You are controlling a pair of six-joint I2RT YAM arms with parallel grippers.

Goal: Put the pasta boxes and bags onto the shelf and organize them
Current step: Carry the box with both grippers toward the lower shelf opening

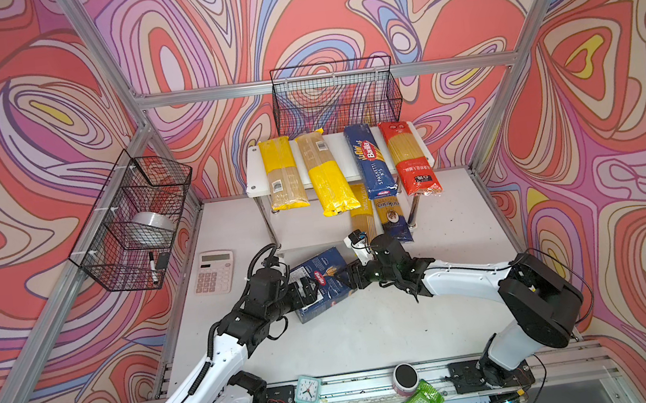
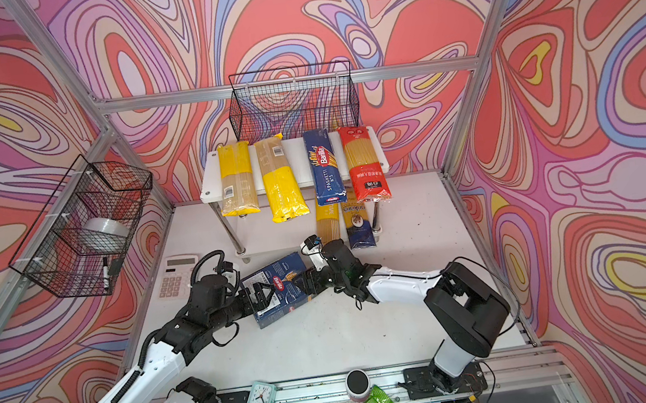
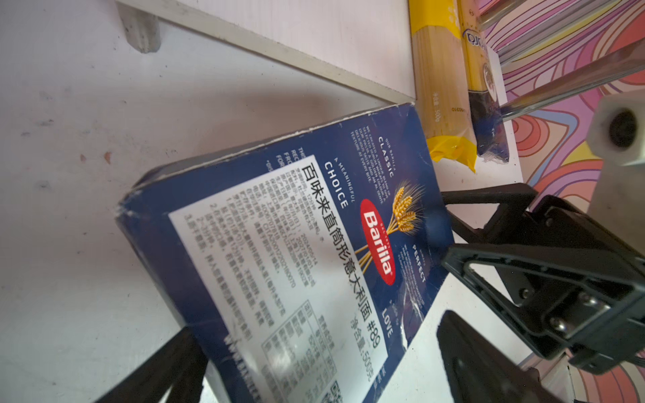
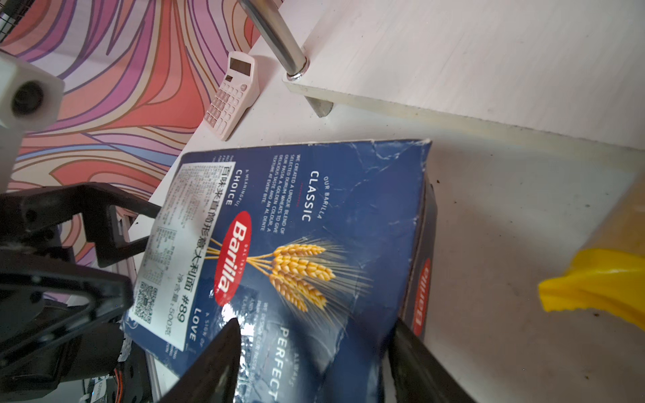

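Where it reads "CLASSIC", Barilla carton, "#89"

The left arm and the right arm are white tubes with black joints. The right arm has a big black boxy elbow with a thin black wire curling round it. A black ribbed cable runs along the left arm. The right tool is black. Its fingers are hollow triangles, with silver screws behind. Near it is a white camera block with a round dark lens. A tiny green spot on the wrist may be a light.
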